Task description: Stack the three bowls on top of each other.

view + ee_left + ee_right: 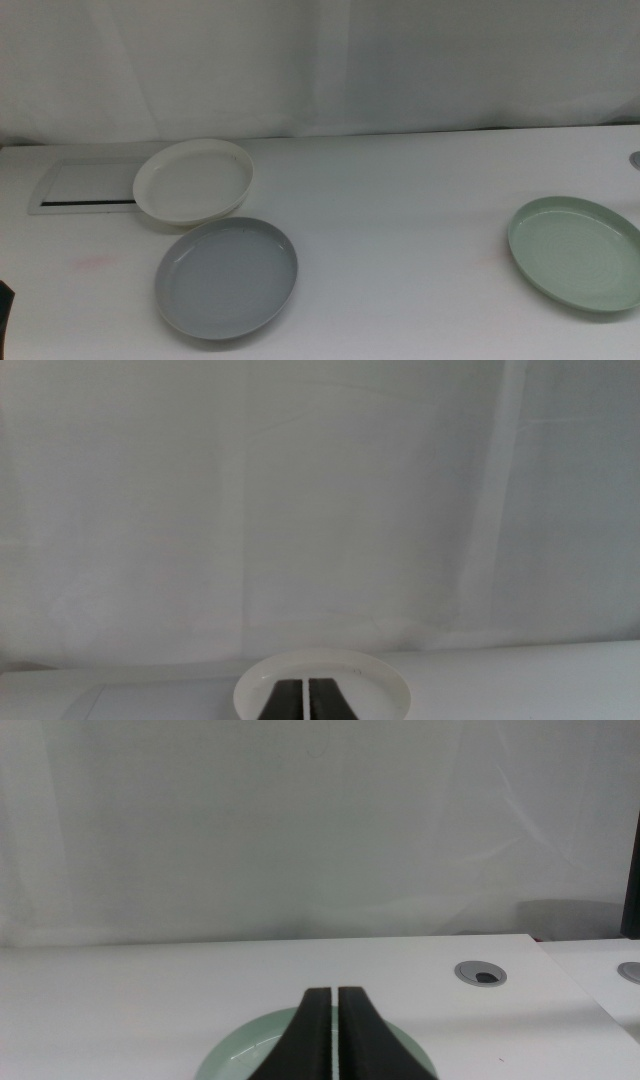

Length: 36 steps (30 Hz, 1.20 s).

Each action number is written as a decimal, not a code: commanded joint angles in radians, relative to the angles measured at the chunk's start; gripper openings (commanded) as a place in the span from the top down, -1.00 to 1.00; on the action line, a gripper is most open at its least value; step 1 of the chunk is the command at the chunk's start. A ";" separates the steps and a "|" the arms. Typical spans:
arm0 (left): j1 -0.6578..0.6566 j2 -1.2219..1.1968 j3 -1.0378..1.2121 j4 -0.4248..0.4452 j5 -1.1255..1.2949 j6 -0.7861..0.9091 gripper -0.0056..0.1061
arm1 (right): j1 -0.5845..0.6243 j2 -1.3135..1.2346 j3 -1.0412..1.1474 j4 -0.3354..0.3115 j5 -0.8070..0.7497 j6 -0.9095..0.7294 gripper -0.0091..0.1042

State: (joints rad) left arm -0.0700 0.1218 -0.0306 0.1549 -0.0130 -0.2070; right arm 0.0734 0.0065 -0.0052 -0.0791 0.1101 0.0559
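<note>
Three shallow round bowls lie unstacked on the white table (400,230): one cream-white bowl (193,180) at rear left beside a flat white panel (85,186), one grey bowl (226,277) just before it, one pale green bowl (576,252) well apart at right. No writing is legible. Left claw (306,700) and right claw (335,1040) are each pressed together, empty.

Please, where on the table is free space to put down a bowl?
The widest bare patch lies between the grey bowl and the green bowl, reaching back to the curtain. It is crowded on the left: the white bowl almost touches the grey one and overlaps the white panel.
</note>
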 commanded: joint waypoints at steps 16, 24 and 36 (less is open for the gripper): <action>0.000 0.001 -0.006 -0.005 0.027 0.001 0.87 | -0.004 -0.006 0.040 -0.001 -0.057 0.000 0.85; 0.000 0.001 -0.006 -0.005 0.024 -0.066 -0.75 | -0.004 -0.006 0.040 0.133 -0.075 0.000 -0.50; 0.000 0.001 -0.006 -0.014 0.013 -0.142 -0.76 | -0.004 -0.006 0.040 0.127 -0.079 -0.003 -0.98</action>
State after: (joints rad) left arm -0.0700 0.1218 -0.0306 0.1514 0.0097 -0.3250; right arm 0.0734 0.0065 -0.0052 0.0559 0.0431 0.0598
